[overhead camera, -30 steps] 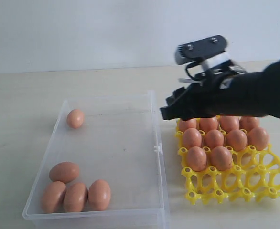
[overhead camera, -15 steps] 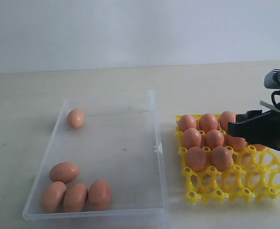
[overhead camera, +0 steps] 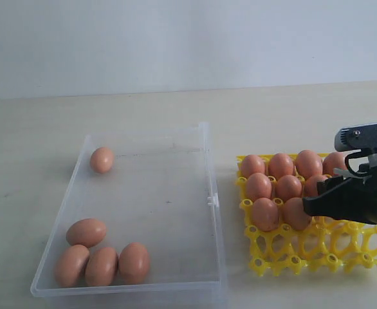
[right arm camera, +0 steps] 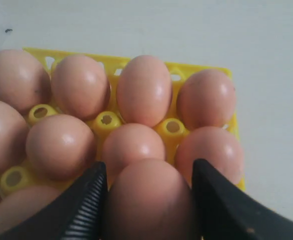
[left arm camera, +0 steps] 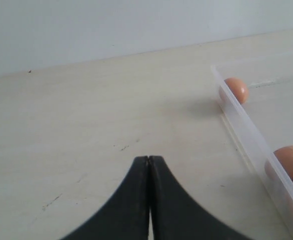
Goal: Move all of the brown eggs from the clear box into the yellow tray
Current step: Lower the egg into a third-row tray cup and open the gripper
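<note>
Right gripper [right arm camera: 147, 172] clasps one egg [right arm camera: 149, 205]; box [overhead camera: 209, 168] holds five, tray [overhead camera: 317, 255] ten.

Pale beige matte surface [overhead camera: 150, 106], flat and wide, filling the lower part of the exterior view. Carries two things directly: clear box [overhead camera: 163, 206] on the left, yellow tray [overhead camera: 260, 264] on the right. Both flat on it, side by side, near each other yet apart, a narrow bare strip between. Marked with a few faint dark scuffs beside the box's outer wall, seen in the left wrist view.
</note>
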Robot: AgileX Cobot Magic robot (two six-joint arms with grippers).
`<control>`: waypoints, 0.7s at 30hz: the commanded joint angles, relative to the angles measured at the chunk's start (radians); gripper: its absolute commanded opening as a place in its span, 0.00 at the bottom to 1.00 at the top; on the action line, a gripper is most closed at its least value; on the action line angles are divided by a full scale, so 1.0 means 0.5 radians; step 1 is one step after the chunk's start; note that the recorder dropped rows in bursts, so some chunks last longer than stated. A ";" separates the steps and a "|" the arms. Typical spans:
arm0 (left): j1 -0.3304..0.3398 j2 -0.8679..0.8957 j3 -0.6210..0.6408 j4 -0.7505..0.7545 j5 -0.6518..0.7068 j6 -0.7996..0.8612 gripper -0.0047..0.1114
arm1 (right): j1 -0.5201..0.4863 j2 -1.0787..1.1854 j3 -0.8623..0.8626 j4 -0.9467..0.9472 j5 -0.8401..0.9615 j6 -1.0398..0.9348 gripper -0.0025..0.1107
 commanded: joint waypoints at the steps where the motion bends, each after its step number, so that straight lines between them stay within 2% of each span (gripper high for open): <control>1: -0.006 0.001 -0.008 -0.003 -0.028 -0.009 0.04 | -0.006 0.087 0.000 -0.030 -0.101 -0.018 0.02; 14: -0.006 0.001 -0.008 -0.003 -0.028 -0.009 0.04 | -0.006 0.092 0.000 -0.081 -0.106 0.137 0.02; 21: -0.006 0.001 -0.008 -0.003 -0.028 -0.009 0.04 | 0.072 0.092 0.000 -0.110 -0.120 0.165 0.02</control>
